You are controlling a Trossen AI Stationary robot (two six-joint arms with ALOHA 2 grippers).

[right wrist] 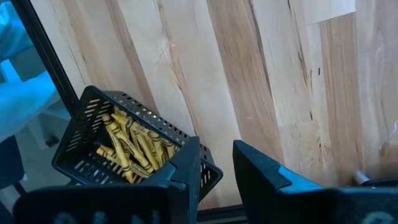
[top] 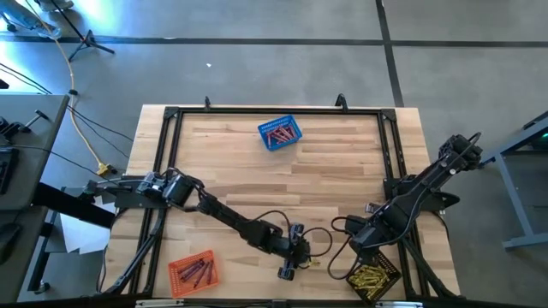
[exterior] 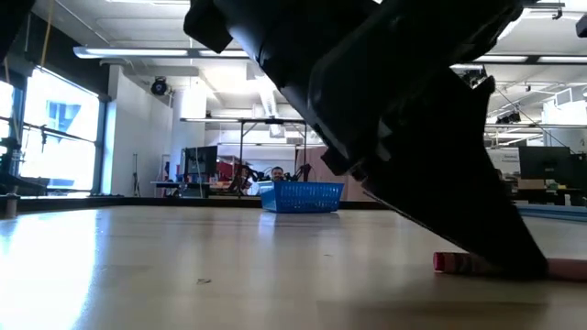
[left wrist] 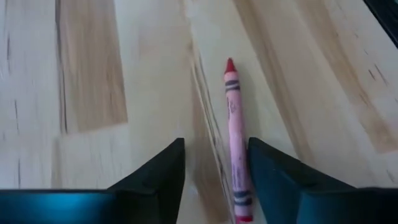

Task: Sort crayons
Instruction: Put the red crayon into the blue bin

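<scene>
1. Crayons lie sorted by colour on the wooden table (top: 342, 171), which serves as the landmark: red ones at its far edge, dark pink-purple ones at its near left corner, yellow ones at its near right corner, and one loose pink-red crayon (left wrist: 235, 146) on bare wood near the middle of the near edge.
2. Left arm reaches from the table's left side across to the near middle, where the left gripper (top: 289, 263) hangs low over the wood; the low view shows its dark bulk just above the loose crayon (exterior: 463, 263).
3. Right arm comes in from the table's right side, its right gripper (right wrist: 214, 163) poised above the near right corner, fingers parted a little and empty.
4. Blue basket (top: 280, 133) sits at the far edge of the table, near the middle, with red crayons (top: 279, 133) inside.
5. Orange basket (top: 193, 270) holds the dark pink-purple crayons at the near left corner.
6. Black basket (right wrist: 118, 146) holds the yellow crayons (right wrist: 134, 146) at the near right corner.
7. Left gripper's fingers stand moderately apart; the loose crayon lies flat between them, close along one finger (left wrist: 280, 180), not gripped.
</scene>
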